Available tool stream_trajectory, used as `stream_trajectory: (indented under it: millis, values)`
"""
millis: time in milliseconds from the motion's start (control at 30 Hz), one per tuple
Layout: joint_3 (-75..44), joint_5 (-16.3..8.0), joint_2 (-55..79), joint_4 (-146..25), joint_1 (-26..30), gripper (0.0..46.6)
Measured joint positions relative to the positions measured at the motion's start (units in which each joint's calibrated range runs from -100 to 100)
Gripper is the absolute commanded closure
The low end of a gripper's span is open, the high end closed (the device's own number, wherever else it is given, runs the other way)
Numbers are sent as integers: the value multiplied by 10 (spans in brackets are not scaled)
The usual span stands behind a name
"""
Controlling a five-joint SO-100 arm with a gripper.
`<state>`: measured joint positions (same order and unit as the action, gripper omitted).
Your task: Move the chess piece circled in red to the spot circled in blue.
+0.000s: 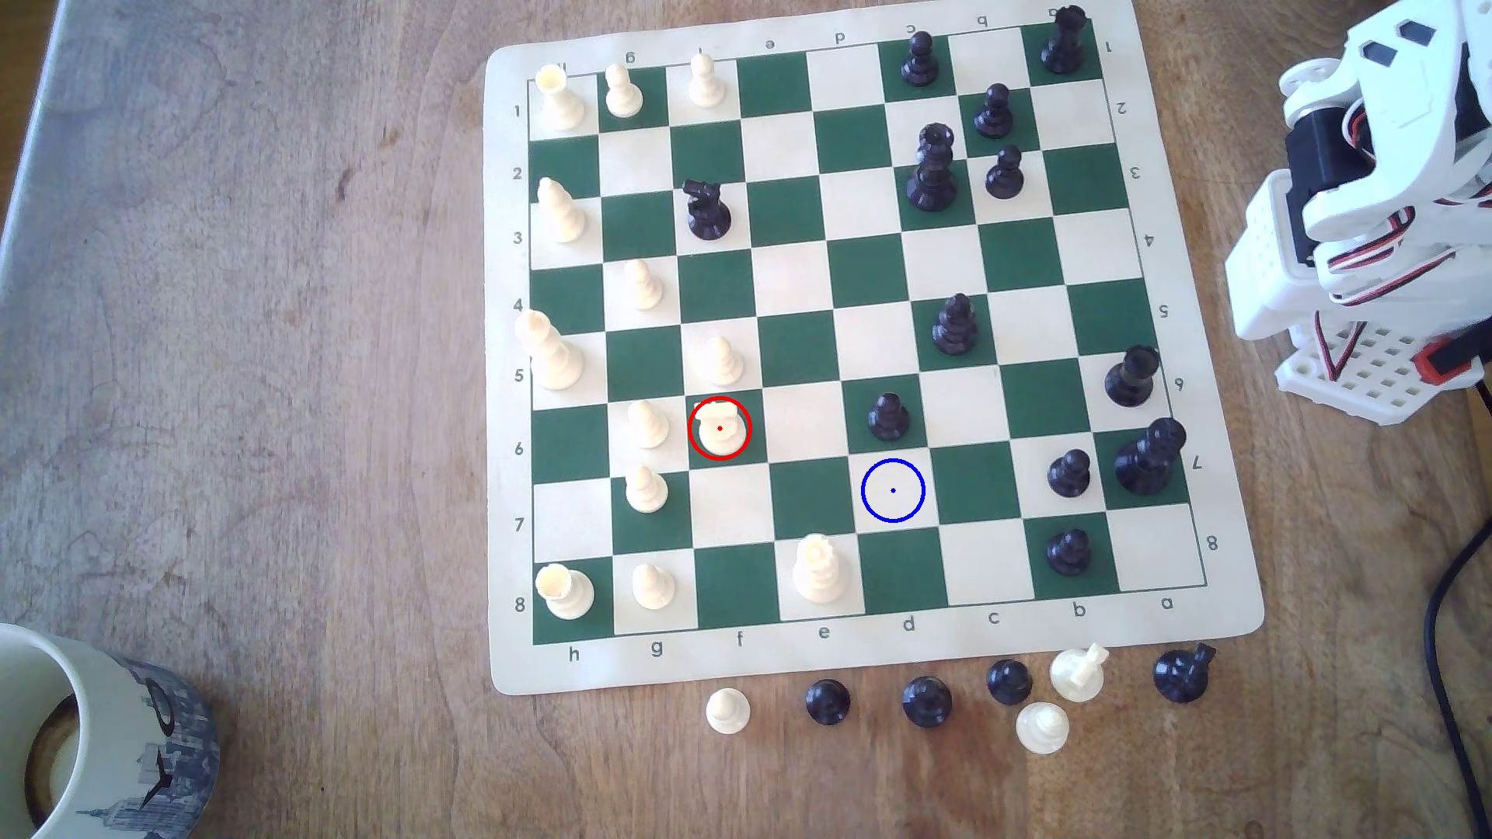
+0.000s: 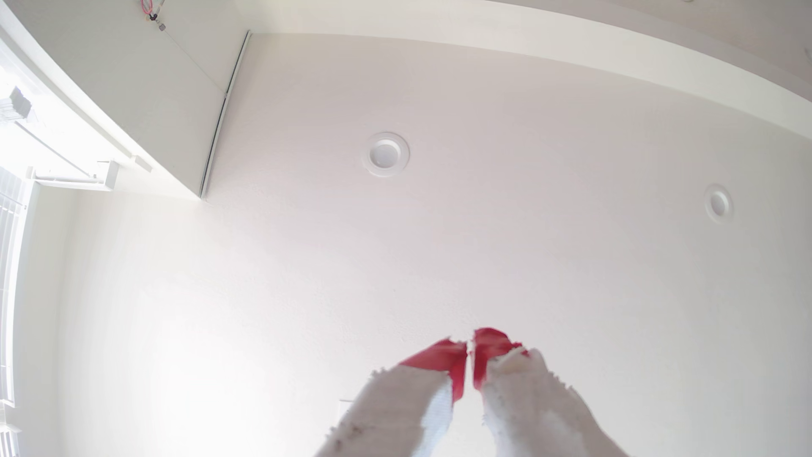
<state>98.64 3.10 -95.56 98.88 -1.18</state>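
My red-tipped gripper point(image 2: 470, 351), pressed together and empty, must next reach the small cream knight-like piece point(image 1: 720, 427), lower centre, untouched.

Mug point(image 1: 97, 734) at wooden table's point(image 1: 266, 323) corner — seven stray pieces point(image 1: 927, 700) beside chess mat point(image 1: 880, 653).

cream knight point(image 1: 720, 429) stands on a green square, well apart from the blue-ringed square point(image 1: 893, 490)
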Motion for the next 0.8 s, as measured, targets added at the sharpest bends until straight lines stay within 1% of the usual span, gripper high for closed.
stream_trajectory:
  millis: [133,467,600,633,767,800]
  values:
    - [0,0,0,-25,-3,464]
    - [0,0,0,-274,-41,464]
    - [0,0,0,-406,-44,464]
    - [0,0,0,-489,-49,464]
    - [-7,0,-2,-642,-57,464]
    - [-14,0,0,-739,-58,464]
